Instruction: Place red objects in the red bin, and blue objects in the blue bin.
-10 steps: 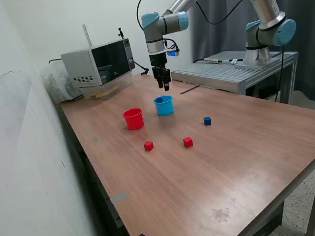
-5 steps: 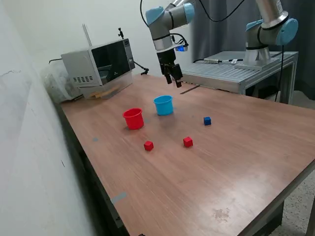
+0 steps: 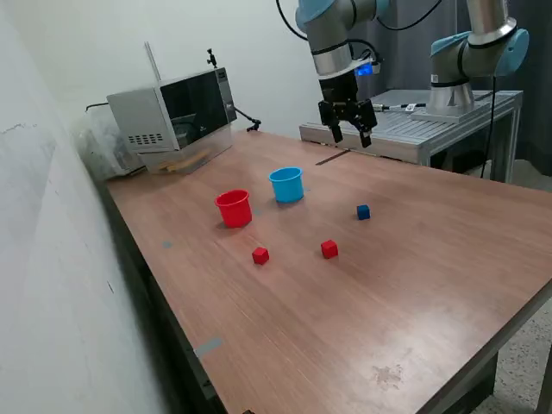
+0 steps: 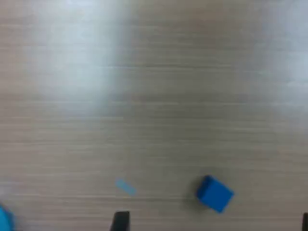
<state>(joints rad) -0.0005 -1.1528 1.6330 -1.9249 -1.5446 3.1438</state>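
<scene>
Two small red cubes (image 3: pixel 260 255) (image 3: pixel 329 249) lie on the wooden table in front of the cups. One dark blue cube (image 3: pixel 363 211) lies to the exterior view's right of the light-blue cup (image 3: pixel 286 184); it also shows in the wrist view (image 4: pixel 214 193). A second blue cube is not visible. The red cup (image 3: pixel 234 208) stands beside the blue cup. My gripper (image 3: pixel 347 131) hangs open and empty high above the table's far side, beyond the blue cube. Two fingertips show at the wrist view's edge.
A microwave-like box (image 3: pixel 172 112) stands at the table's back on the exterior view's left. A metal bench (image 3: pixel 405 129) with a second arm's base (image 3: pixel 466 69) stands behind the table. A wall runs along the exterior view's left.
My gripper has moved from just above the blue cup toward the exterior view's right and upward, and has turned. The cubes and cups have not moved.
</scene>
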